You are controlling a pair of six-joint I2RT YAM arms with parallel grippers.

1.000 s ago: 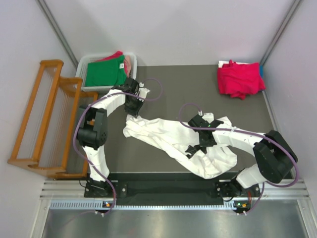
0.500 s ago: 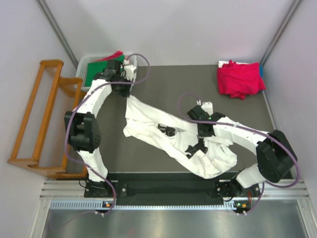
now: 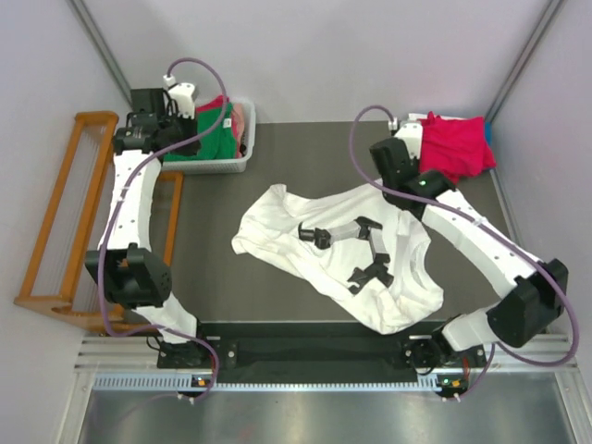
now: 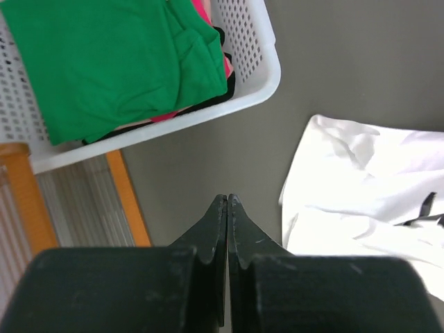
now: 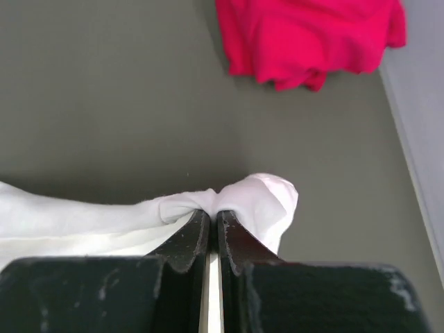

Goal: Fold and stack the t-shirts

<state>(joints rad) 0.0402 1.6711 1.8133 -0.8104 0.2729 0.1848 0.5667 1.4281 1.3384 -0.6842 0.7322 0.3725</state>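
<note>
A white t-shirt (image 3: 277,231) lies crumpled across the middle of the dark table. My right gripper (image 5: 211,211) is shut on a bunched fold of the white t-shirt (image 5: 263,198), lifted above the table toward the back right. A crimson t-shirt pile (image 3: 449,148) lies just beyond, in the back right corner. My left gripper (image 4: 227,198) is shut with nothing between its fingers, high above the bare strip between the basket and the white t-shirt (image 4: 361,201). A green t-shirt (image 4: 111,62) lies folded in the basket on top of pinkish-red ones (image 3: 222,102).
The white slatted basket (image 3: 222,165) stands at the table's back left corner. An orange wooden rack (image 3: 65,222) stands off the table's left edge. Grey walls close in at the back and on both sides. A black and grey robot-arm print is on the white shirt.
The left arm swung up and back-left from the shirt to the basket, and its jaws now hold nothing. The right gripper pulled its fold toward the back right, spreading the shirt wider.
</note>
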